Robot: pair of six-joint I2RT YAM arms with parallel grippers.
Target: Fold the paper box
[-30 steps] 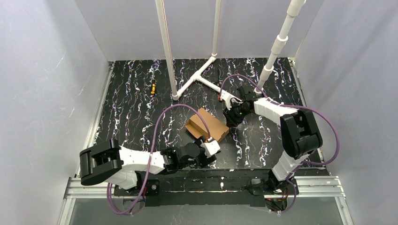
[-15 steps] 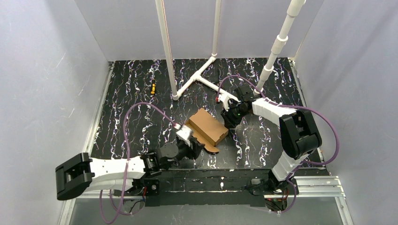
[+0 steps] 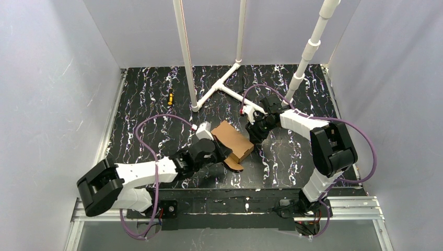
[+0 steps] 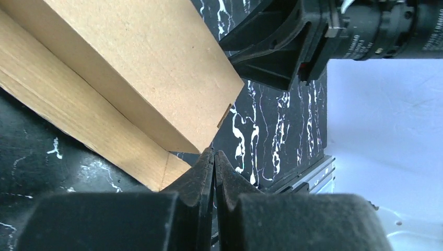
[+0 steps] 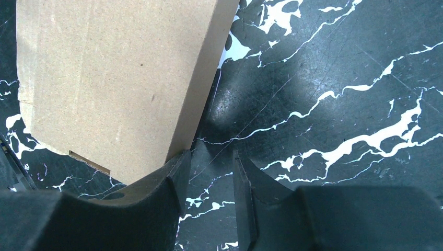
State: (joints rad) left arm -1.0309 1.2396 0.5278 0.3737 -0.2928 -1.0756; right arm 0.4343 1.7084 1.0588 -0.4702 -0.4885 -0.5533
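The paper box [image 3: 233, 139] is a small brown cardboard box lying mid-table, with one flap [image 3: 234, 163] flat on the table at its near side. My left gripper [image 3: 222, 150] is shut and empty, its tips [image 4: 214, 155] just off the near corner of the box [image 4: 141, 68], above the flat flap [image 4: 78, 117]. My right gripper [image 3: 256, 134] stands partly open at the box's right end. In the right wrist view one finger [image 5: 175, 172] touches the side of the box [image 5: 115, 78], and nothing lies between the fingers of the gripper [image 5: 211, 157].
A white pipe frame [image 3: 219, 86] stands on the far half of the black marbled table [image 3: 146, 120]. A small yellow and black object [image 3: 170, 97] lies at the far left. A metal rail [image 3: 235, 205] runs along the near edge. Grey walls enclose three sides.
My left arm rose a little and turned by the box's near left side, and its gripper went from open to shut. The near flap now shows. The right arm barely moved.
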